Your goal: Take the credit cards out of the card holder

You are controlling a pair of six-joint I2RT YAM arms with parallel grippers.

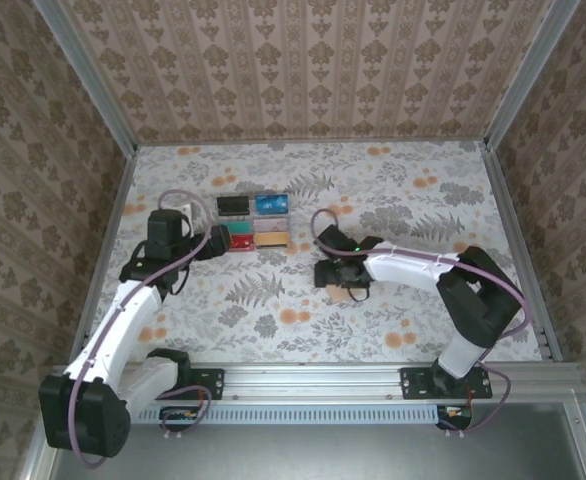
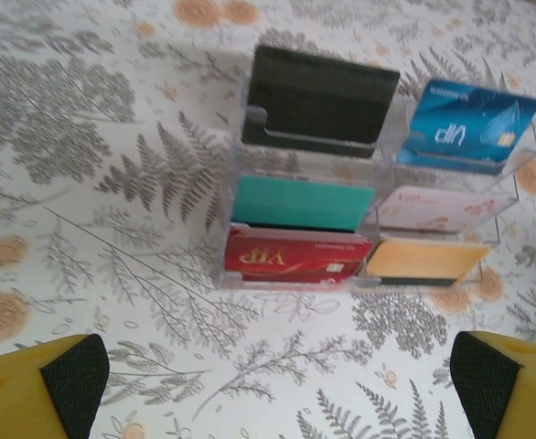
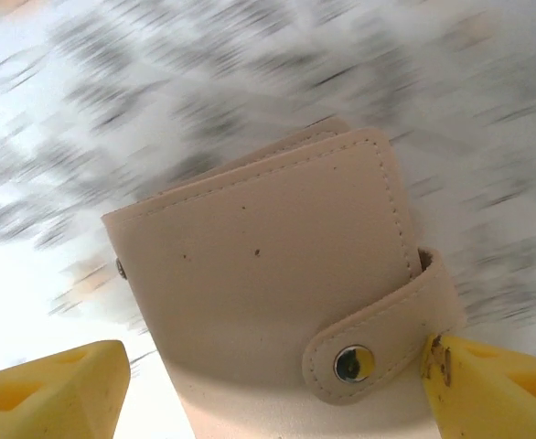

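The card holder [image 3: 268,265], a tan wallet, is folded with its snap strap [image 3: 378,343] fastened. My right gripper [image 3: 268,380] is part shut on it and is moving it along: the right fingertip touches the strap's end and the left fingertip is at the wallet's other side. From above, the right gripper [image 1: 338,278] holds the card holder [image 1: 351,294] at mid-table. The credit cards stand in a clear rack [image 2: 286,280]: black [image 2: 323,96], blue [image 2: 469,123], teal [image 2: 300,203], red [image 2: 295,256], tan-orange [image 2: 428,259] and a pale one [image 2: 433,208]. My left gripper [image 2: 277,389] is open in front of the rack with nothing between its fingers.
The rack [image 1: 254,221] sits left of centre on the floral tablecloth, with the left gripper [image 1: 216,245] at its left side. Wallpapered walls and a metal frame [image 1: 518,240] bound the table. Bare cloth lies between the rack and the wallet.
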